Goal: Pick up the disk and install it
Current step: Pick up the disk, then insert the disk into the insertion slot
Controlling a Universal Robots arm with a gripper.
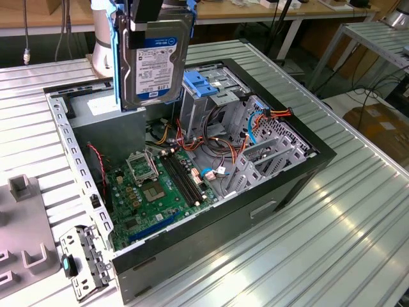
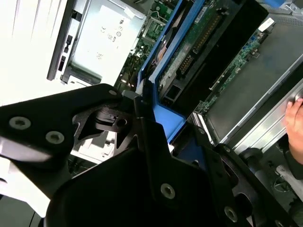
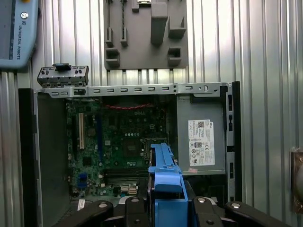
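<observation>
The disk (image 1: pixel 155 64) hangs on edge above the open computer case (image 1: pixel 300 169), over its back left corner in the exterior view. Its white label with a blue band faces the camera, and blue rails run along its edges. My gripper (image 1: pixel 149 25) is shut on the disk's upper end. In the second wrist view the black fingers (image 2: pixel 142 137) clamp the blue rail, with the disk's (image 2: pixel 199 42) circuit-board side beyond. In the first wrist view the disk's blue edge (image 3: pixel 164 182) sticks out from my gripper (image 3: pixel 165 210), high above the motherboard (image 3: pixel 118 142).
Inside the case are a grey power-supply box (image 3: pixel 201 142), a drive cage with a light-blue latch plate (image 1: pixel 206 83) and loose cables (image 1: pixel 255 121). A grey fixture plate (image 1: pixel 19 236) and a metal bracket (image 1: pixel 80 265) lie beside the case. A person's hand (image 2: pixel 294 124) shows at the table edge.
</observation>
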